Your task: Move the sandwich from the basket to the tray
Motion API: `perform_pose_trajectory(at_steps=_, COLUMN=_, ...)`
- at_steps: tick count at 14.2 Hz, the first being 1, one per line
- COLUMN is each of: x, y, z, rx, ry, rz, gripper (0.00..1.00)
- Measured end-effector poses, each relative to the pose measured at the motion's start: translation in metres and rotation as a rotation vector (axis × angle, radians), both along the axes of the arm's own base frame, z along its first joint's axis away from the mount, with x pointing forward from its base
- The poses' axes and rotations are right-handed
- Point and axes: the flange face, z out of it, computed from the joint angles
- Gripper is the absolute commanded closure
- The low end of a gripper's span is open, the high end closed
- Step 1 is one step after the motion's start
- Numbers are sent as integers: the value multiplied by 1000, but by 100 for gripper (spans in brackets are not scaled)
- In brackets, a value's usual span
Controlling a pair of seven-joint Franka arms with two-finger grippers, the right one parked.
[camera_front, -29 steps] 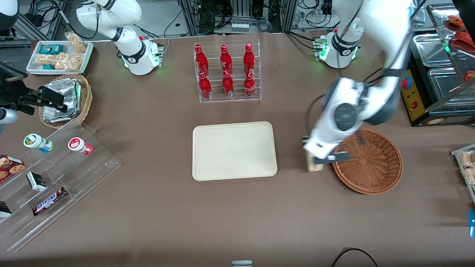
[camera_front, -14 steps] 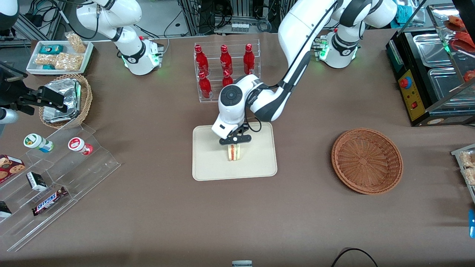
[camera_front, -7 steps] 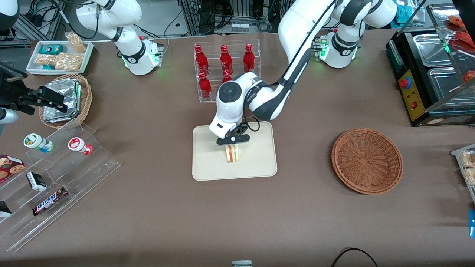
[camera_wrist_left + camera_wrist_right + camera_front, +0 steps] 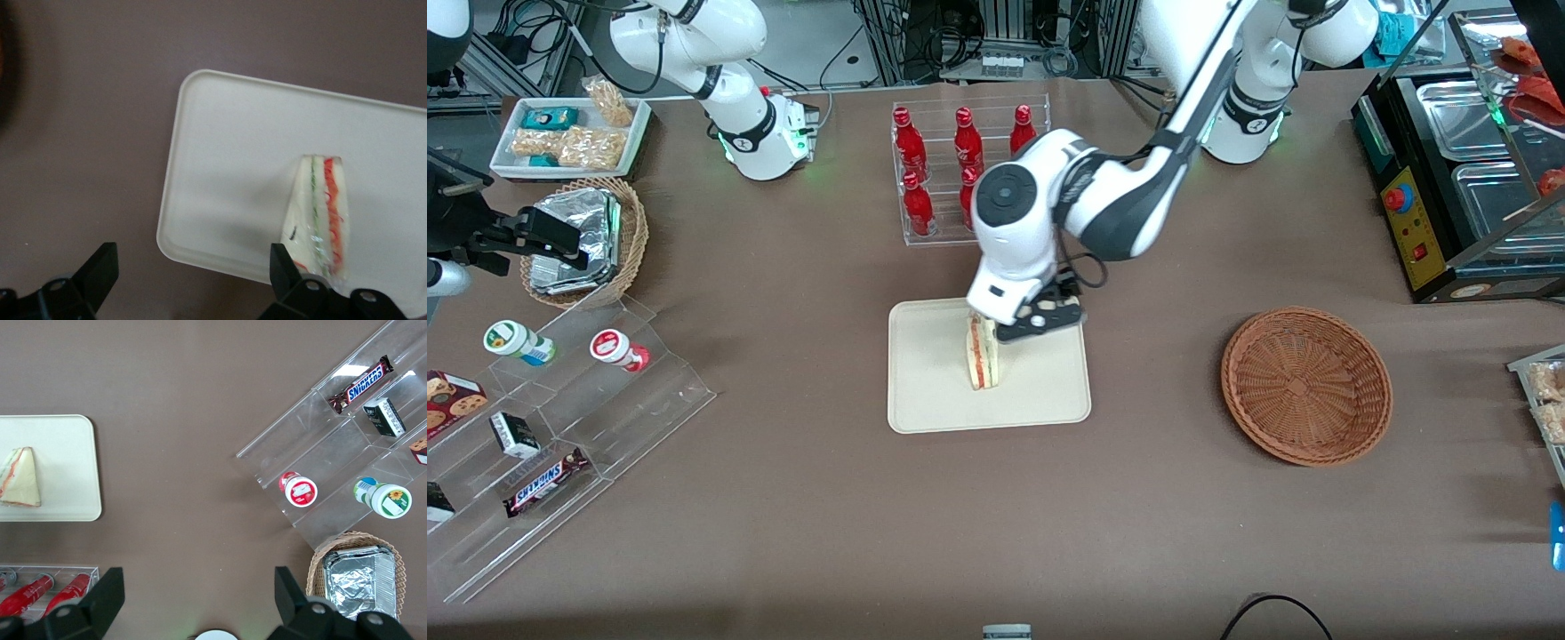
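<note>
Standing on edge on the large flat cream-coloured rectangular tray: the clear-wrapped triangular sandwich of pale bread with red and green filling, long axis running away from the front camera. Just above its farther end, raised clear of it, the working arm's black two-finger gripper, fingers spread wide, holding nothing. Toward the working arm's end, well apart, the round reddish-brown wicker basket.

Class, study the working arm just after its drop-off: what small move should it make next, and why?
Probably lift the gripper straight up and away. The sandwich stands on the tray, the basket is empty, and the left wrist view shows the gripper open with the sandwich free of its fingers, so only withdrawal seems left.
</note>
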Motion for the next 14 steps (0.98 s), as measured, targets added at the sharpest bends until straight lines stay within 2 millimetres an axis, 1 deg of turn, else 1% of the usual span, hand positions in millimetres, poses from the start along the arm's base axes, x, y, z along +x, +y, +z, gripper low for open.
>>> perform_pose_trajectory(at_steps=2, x=17, y=36, z=-7, rx=21, ry=23, rz=-4, gripper=0)
perform_pose_trajectory(at_steps=4, x=34, y=80, z=-12, rx=18, ry=63, rz=-28, gripper=0)
perform_pose_trajectory(at_steps=6, x=47, y=128, z=-4, rx=10, ry=82, rz=-51, gripper=0)
perform_pose_trajectory(at_steps=7, x=50, y=147, z=3, rx=6, ry=85, rz=-55, gripper=0)
perform_pose_trajectory(at_steps=9, x=50, y=182, z=25, rx=-9, ry=100, rz=-75, gripper=0)
perform_pose_trajectory(at_steps=12, x=40, y=232, z=73, rx=-50, ry=161, rz=-150, gripper=0)
perform_pose_trajectory(at_steps=14, x=38, y=271, z=104, rx=-96, ry=178, rz=-178, gripper=0)
